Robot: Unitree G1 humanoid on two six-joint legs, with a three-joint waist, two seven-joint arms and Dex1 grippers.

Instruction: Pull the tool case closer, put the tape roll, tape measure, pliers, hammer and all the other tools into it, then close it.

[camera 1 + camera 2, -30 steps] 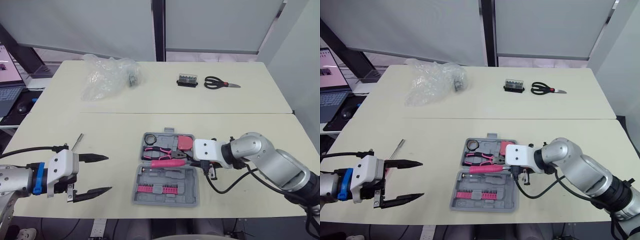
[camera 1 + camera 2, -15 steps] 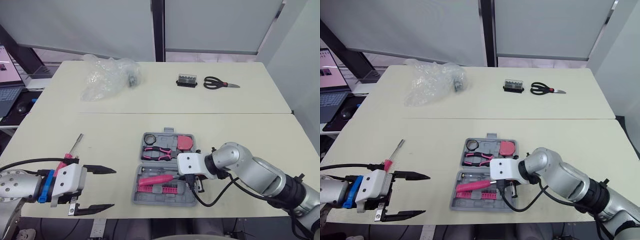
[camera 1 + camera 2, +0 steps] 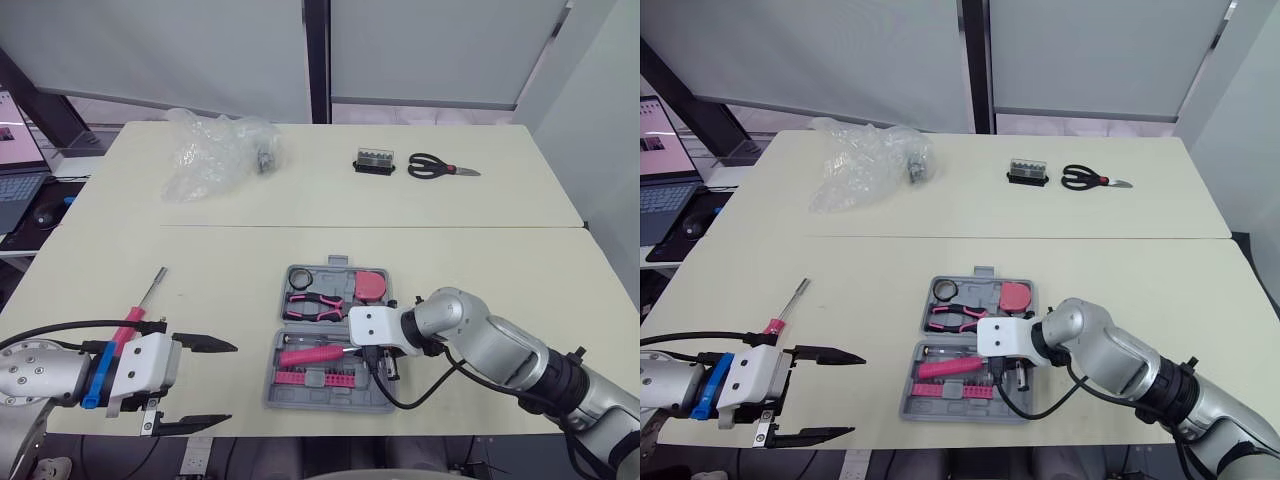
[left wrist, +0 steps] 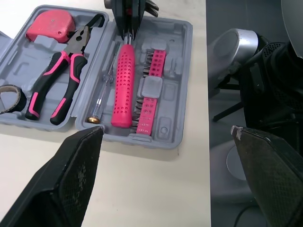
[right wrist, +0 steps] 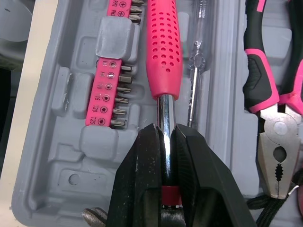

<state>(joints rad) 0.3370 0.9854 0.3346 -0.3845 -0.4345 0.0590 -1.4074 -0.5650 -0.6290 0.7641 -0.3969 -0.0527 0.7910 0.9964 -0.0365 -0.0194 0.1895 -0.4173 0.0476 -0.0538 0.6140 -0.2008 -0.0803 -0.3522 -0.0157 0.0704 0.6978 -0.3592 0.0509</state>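
The right end effector (image 5: 164,136), clamped on the steel shaft of the hammer (image 5: 163,52), holds it in the front half of the open tool case (image 3: 330,400) by the desk's front edge; next it should probably let go, leaving the screwdriver (image 3: 147,295) for the wide-open left end effector (image 3: 230,383).

A robotics lab or office-style test room. Two pale cream tables (image 3: 480,200) stand pushed together edge to edge, making one plain work surface. Behind them, at twelve o'clock, rise flat grey-white wall panels (image 3: 150,50) split by a dark upright post (image 3: 317,60). At nine o'clock, an open laptop (image 3: 18,190) and a mouse (image 3: 45,215) sit on a separate side desk. Scissors (image 3: 440,168) lie loose on the far table at one o'clock.
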